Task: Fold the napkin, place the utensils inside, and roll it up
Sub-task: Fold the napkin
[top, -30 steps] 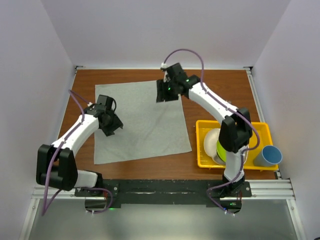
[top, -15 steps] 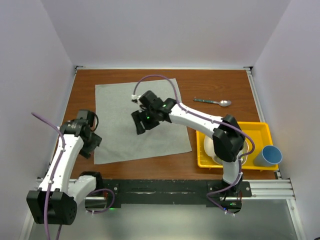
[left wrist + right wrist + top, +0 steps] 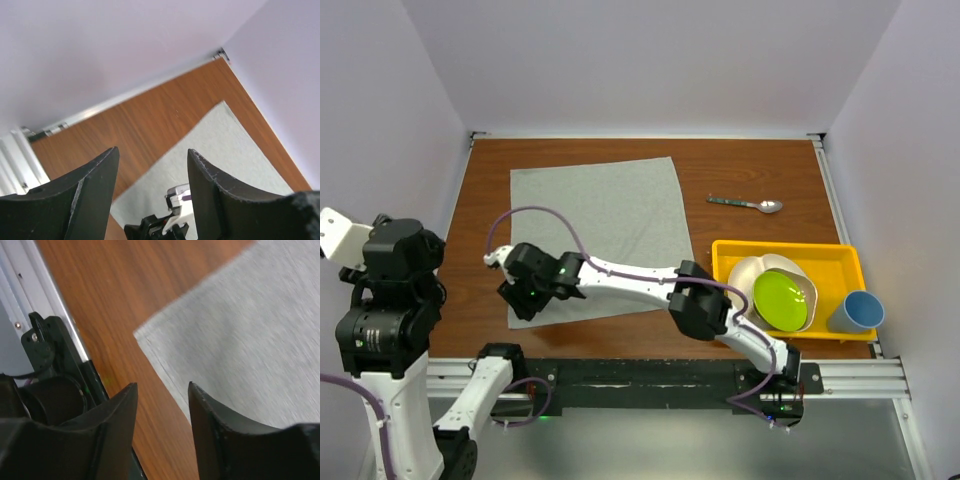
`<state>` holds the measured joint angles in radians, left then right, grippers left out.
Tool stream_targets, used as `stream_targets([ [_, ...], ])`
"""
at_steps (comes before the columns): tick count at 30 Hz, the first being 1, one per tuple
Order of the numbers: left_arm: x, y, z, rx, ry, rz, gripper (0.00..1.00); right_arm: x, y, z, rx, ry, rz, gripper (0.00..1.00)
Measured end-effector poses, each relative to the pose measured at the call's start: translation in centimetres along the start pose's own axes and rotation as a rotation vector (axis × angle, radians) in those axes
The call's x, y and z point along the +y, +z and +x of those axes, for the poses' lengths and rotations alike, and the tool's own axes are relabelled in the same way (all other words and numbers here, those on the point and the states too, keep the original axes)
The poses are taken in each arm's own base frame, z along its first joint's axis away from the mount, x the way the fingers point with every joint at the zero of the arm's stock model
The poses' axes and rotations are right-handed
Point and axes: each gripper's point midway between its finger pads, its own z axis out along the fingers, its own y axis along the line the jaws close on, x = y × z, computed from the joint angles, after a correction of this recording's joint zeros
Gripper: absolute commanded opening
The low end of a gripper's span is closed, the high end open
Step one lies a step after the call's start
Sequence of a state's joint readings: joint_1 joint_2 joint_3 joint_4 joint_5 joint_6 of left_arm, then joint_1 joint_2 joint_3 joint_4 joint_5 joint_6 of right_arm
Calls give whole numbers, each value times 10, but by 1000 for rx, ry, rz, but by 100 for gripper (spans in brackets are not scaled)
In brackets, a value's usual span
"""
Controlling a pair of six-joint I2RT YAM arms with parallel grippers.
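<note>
Lower left of the overhead frame: my right gripper (image 3: 525,295), on an arm stretched low along the table's (image 3: 760,170) near edge, hangs over the near-left corner of the napkin (image 3: 600,225). Its jaws are parted and empty. Its wrist view shows that corner just beyond the fingertips, the cloth running away toward the upper right. At the left edge, the left gripper (image 3: 152,152) sits high above the table, jaws wide, holding nothing. The napkin lies flat and unfolded mid-frame. I judge the right arm the nearer one for a pinch at this corner. Farther off, upper right, the spoon (image 3: 748,204) rests on bare wood, well apart from the cloth, handle toward the napkin, long axis running left to right.
</note>
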<state>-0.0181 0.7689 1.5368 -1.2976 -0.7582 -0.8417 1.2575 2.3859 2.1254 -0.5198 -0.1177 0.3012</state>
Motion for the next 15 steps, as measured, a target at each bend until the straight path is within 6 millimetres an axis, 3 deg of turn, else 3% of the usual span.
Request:
stream_targets([
  [2, 6, -2, -9, -35, 19, -19, 62, 16, 10, -2, -11, -46, 1, 44],
  [5, 10, 0, -7, -31, 66, -42, 62, 35, 18, -3, -23, -106, 0, 39],
  [8, 7, 3, -4, -16, 91, -43, 61, 47, 25, 3, -19, -149, 5, 40],
  [11, 5, 3, -1, -2, 95, -31, 61, 53, 31, 10, -10, -185, 22, 48],
  [15, 3, 2, 4, 20, 96, -11, 60, 48, 37, 16, -4, -233, 67, 50],
])
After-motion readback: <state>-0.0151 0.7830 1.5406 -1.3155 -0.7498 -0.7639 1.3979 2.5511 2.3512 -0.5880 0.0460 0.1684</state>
